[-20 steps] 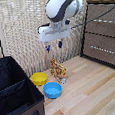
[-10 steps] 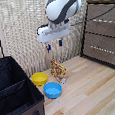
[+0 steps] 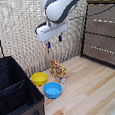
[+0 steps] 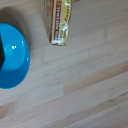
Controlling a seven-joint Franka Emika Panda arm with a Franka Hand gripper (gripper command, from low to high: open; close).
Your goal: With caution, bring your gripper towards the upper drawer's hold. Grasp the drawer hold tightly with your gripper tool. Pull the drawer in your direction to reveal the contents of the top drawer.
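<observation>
My gripper (image 3: pixel 54 41) hangs from the bulky white arm, high over the floor, with its two blue-tipped fingers pointing down and apart, nothing between them. The brown cabinet stands at the exterior view's right. Its upper drawer (image 3: pixel 103 13) is closed flush, and the drawer hold (image 3: pixel 108 20) is a thin silvery bar across that front. The gripper is well to the exterior view's left of the cabinet and does not touch it. The wrist view looks straight down at the floor; a dark fingertip shows at its left edge, but the drawer does not show there.
Below the gripper stand a patterned snack box (image 3: pixel 58 71) (image 4: pixel 61 21), a blue bowl (image 3: pixel 53 89) (image 4: pixel 11 56) and a yellow bowl (image 3: pixel 39 78). A black open case (image 3: pixel 17 97) fills the exterior view's lower left. A lower drawer (image 3: pixel 102 47) sits under the upper one.
The arm has risen slightly. The gripper stays open and the drawer stays closed.
</observation>
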